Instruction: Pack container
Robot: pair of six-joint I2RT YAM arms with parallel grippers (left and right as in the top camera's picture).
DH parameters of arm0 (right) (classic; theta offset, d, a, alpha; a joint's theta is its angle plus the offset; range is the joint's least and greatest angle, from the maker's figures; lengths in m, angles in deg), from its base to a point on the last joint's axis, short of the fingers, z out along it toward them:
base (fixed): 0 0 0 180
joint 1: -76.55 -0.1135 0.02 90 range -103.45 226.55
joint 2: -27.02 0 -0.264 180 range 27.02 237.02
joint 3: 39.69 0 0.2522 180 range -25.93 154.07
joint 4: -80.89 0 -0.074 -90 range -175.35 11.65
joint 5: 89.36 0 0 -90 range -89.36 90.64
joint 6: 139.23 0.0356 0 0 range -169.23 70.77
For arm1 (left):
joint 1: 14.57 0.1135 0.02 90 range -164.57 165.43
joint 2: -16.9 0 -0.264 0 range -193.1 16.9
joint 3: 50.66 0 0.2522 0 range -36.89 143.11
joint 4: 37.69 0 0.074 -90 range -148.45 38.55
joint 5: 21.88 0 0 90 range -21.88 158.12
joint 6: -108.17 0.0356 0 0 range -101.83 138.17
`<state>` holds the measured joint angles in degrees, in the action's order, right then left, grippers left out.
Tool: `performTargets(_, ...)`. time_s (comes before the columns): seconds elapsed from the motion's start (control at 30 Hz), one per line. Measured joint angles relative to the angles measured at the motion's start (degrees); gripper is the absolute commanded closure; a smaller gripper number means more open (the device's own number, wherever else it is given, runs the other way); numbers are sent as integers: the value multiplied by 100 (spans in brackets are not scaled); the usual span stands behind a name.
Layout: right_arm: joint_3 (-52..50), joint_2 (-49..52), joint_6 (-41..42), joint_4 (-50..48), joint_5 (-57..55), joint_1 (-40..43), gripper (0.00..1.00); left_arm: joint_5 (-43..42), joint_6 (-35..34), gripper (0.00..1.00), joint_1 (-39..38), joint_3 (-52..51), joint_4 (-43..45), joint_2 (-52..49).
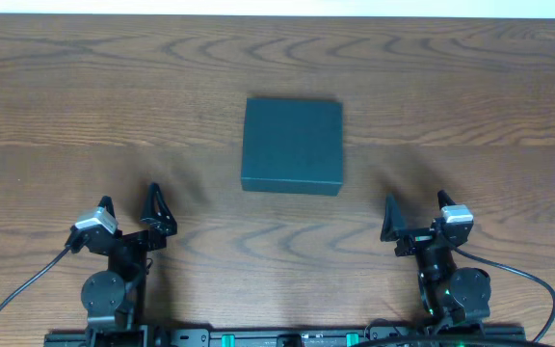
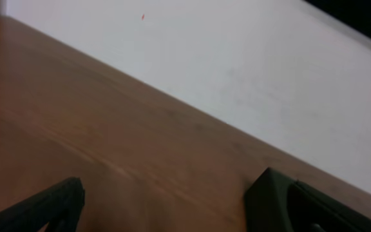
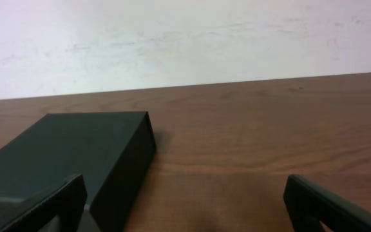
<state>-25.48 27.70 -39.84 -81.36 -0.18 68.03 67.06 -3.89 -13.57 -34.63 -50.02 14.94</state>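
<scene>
Both arms sit folded back, wrists low, pointing forward. The left gripper [image 1: 131,210] and right gripper [image 1: 416,214] gape wide, empty. The closed box [image 1: 292,145] lies ahead of both, between them, touching neither.

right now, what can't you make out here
- Inside of the box: it is closed in both the overhead and right wrist views.
- Box's near end: right wrist, cut off by the bottom edge and a finger.
- Left wrist: box mostly out of view, only a blurred corner.
</scene>
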Motion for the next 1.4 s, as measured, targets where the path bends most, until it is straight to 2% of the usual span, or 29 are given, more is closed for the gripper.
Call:
performTargets(0.37,0,0,0,-2,0,0,1,-20,166,2,0,-157,-236,127)
performTargets(0.63,0,0,0,0,-2,0,1,-68,1574,1,0,-127,-286,133)
performTargets(0.77,0,0,0,0,0,0,1,-68,1947,2,0,-127,-291,133)
performTargets(1.4,0,0,0,0,0,0,1,-68,2212,1,0,-127,-293,133)
